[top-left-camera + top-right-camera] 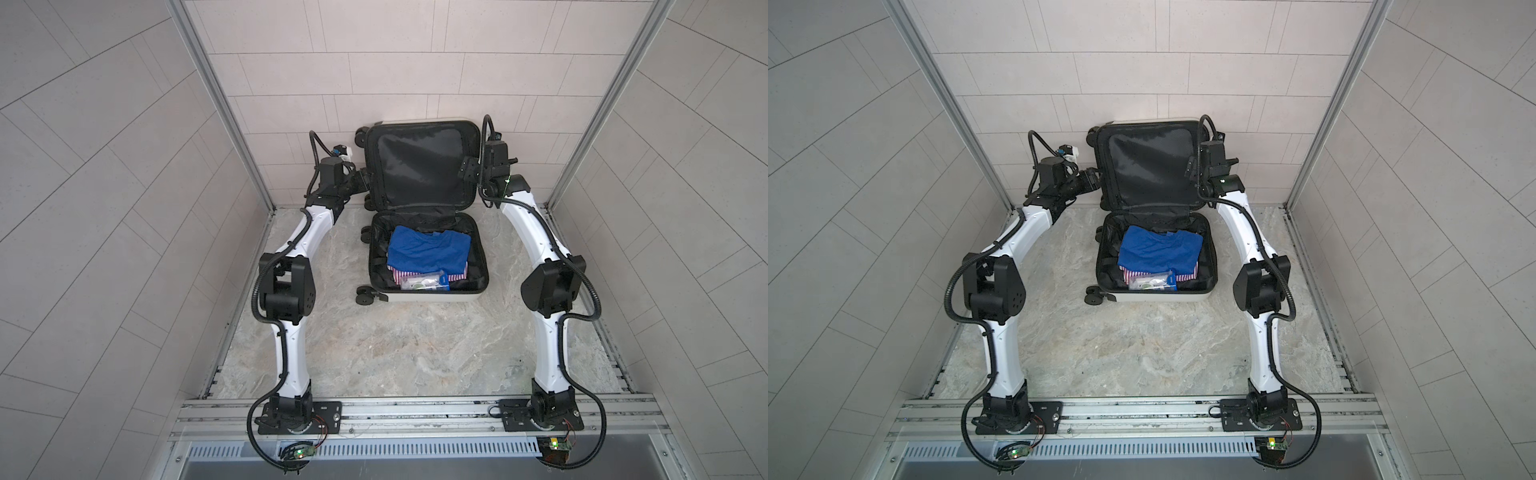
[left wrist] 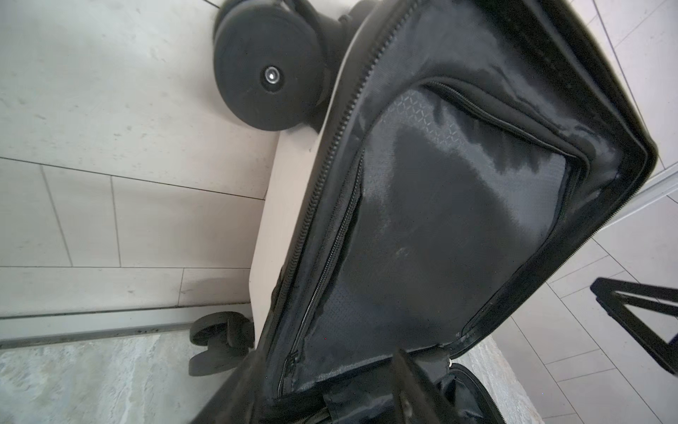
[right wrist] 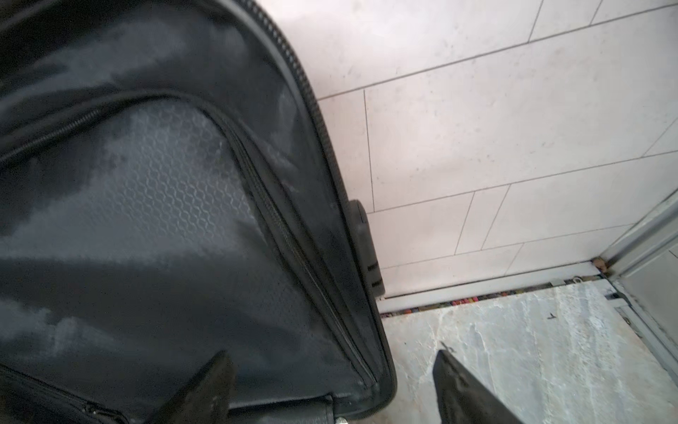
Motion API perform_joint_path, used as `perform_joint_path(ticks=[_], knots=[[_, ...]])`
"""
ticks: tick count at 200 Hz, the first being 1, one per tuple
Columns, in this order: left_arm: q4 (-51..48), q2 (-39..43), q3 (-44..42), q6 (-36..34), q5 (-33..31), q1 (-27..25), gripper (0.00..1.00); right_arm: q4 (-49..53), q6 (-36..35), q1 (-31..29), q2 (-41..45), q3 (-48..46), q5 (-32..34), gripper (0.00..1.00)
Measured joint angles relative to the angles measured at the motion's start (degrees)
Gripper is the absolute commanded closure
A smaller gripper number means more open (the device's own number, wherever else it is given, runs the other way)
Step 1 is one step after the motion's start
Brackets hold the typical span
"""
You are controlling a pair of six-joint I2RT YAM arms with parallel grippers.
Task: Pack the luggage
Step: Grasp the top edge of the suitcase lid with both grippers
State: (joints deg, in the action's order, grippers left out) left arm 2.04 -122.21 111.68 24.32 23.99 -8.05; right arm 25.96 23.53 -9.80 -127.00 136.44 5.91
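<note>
Right wrist, jaws straddle luggage [image 3: 146, 220] rim (upright)

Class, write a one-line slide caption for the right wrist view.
Right end effector, open, brackets the zippered edge of the luggage lid, tiled wall behind.

1. Pale tiled back wall [image 1: 395, 75], with grey tiled side walls [image 1: 104, 187] angling in.
2. Metal posts [image 1: 220, 104] stand at the back corners.
3. The desk [image 1: 395, 345] is marbled grey stone.
4. A metal rail [image 1: 415, 409] and a slotted grille [image 1: 395, 451] line the near edge.
5. The light is soft and even.
</note>
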Motion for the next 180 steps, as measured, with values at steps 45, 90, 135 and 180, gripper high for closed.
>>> perform_joint_path(ticks=[45, 90, 135, 180], knots=[[5.7, -2.4, 1.7, -0.8, 0.2, -0.1, 0.44, -5.7, -1.5, 0.4, -2.2, 0.5, -0.5, 0.16], [8.5, -6.7, 8.6, -1.5, -0.9, -0.1, 0.49, -13.3, -3.3, 0.5, -4.7, 0.5, -0.8, 0.19], [9.0, -12.0, 17.6, -1.2, -1.4, -0.1, 0.56, -18.3, -4.3, 0.8, -6.1, 1.2, -1.2, 0.25], [7.3, -18.4, 28.6, -0.8, -2.4, -0.2, 0.59, -20.5, -3.5, 2.4, -8.9, 6.1, -3.4, 0.34]])
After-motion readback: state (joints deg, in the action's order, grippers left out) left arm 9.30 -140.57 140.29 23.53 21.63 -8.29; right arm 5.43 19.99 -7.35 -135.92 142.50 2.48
